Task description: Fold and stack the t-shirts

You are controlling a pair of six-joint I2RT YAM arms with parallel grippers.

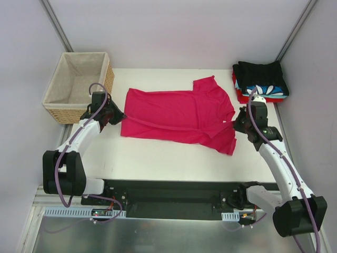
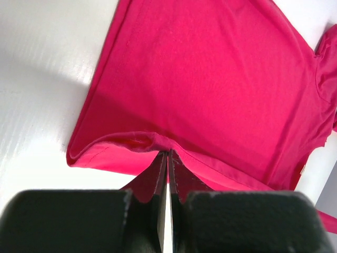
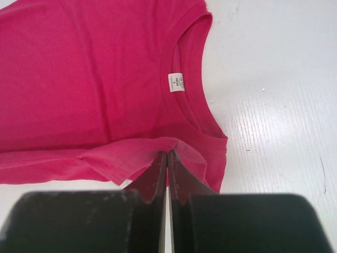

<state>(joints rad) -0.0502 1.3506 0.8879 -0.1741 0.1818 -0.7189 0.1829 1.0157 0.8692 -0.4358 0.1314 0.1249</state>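
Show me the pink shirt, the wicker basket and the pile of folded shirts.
pink shirt (image 1: pixel 174 113): top view, its middle.
wicker basket (image 1: pixel 63 114): top view, near wall.
pile of folded shirts (image 1: pixel 260 74): top view, black top shirt.

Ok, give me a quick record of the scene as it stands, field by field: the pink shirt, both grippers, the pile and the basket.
pink tee: spread out on the table, collar toward the right arm, hem toward the left arm
left gripper: shut, pinching the tee's hem
right gripper: shut, pinching the shoulder edge beside the collar
folded stack: far right corner, black on top, blue-white patterned below, red lowest
basket: far left corner, beige lining
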